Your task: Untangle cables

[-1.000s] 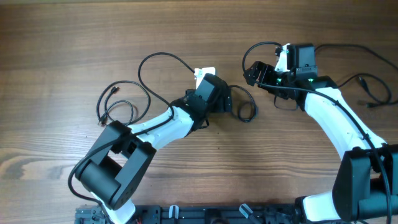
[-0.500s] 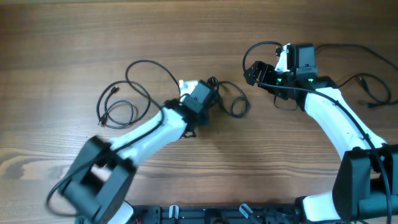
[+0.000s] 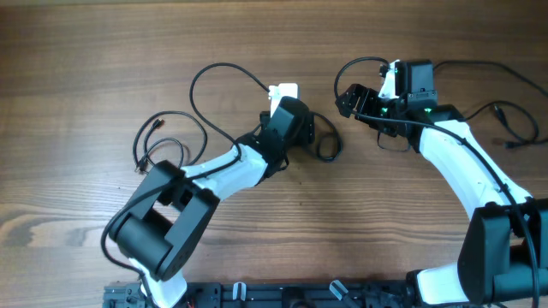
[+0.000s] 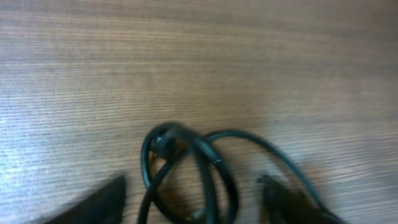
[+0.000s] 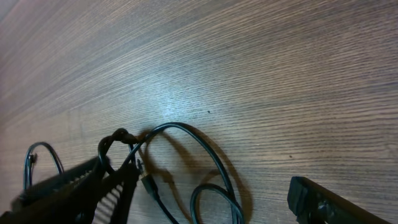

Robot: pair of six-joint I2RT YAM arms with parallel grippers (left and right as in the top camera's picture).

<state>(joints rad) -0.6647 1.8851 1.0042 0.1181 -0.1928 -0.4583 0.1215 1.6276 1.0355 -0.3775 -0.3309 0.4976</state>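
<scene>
the left pincer (image 4: pixel 189 202) stands spread, one fingertip on either side of a coiled loop of the cables (image 4: pixel 186 162), which lies on the wooden table (image 4: pixel 249 56) and is not pinched. the right pincer (image 5: pixel 211 186) gapes wide, with another strand on the table between its fingers. more loose loops (image 3: pixel 167 141) lie beside the left arm (image 3: pixel 223 171).

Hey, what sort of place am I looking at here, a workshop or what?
Probably a robotics lab test bench, not a home: a left arm and right arm work over a wooden table, with thin black cables laid out as practice material.
</scene>
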